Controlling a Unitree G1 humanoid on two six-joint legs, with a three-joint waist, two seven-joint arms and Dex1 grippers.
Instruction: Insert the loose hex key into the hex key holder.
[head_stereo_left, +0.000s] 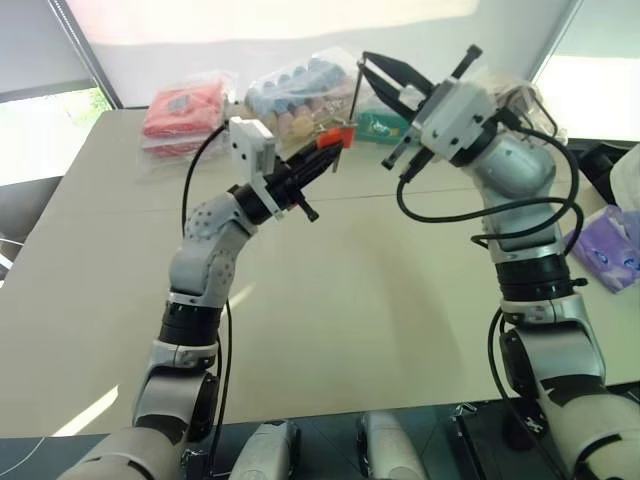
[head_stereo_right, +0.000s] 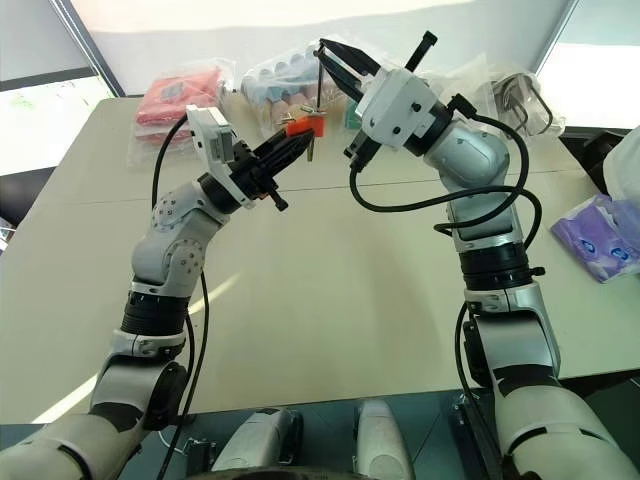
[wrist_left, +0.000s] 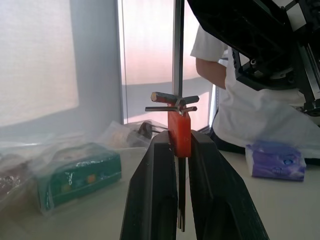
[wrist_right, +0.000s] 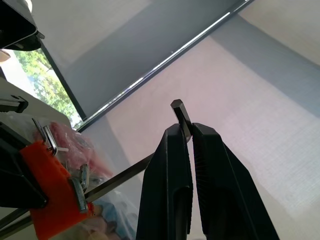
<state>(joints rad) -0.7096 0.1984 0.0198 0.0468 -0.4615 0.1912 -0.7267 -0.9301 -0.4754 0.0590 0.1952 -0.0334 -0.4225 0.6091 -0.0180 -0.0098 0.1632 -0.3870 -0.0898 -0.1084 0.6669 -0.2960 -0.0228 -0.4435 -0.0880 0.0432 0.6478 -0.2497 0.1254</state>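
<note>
Loose hex key (head_stereo_right: 319, 78): I am pinching its short end in the clenched right gripper (wrist_right: 186, 131), long shaft hanging into the hex key holder (head_stereo_right: 303, 126), clamped by the left gripper (wrist_left: 179, 145). Risk I am judging: slight misalignment jamming the shaft or twisting it loose.

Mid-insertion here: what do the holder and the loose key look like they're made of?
Holder: looks like plastic, an opaque red-orange block with a matte, even face and moulded edges. Its short prongs look like metal, grey with dull glints.
Loose key: looks like dark steel, a thin rod with a faceted hex end and a faint sheen; the finish could be black oxide or bare metal, I can't tell which.
</note>
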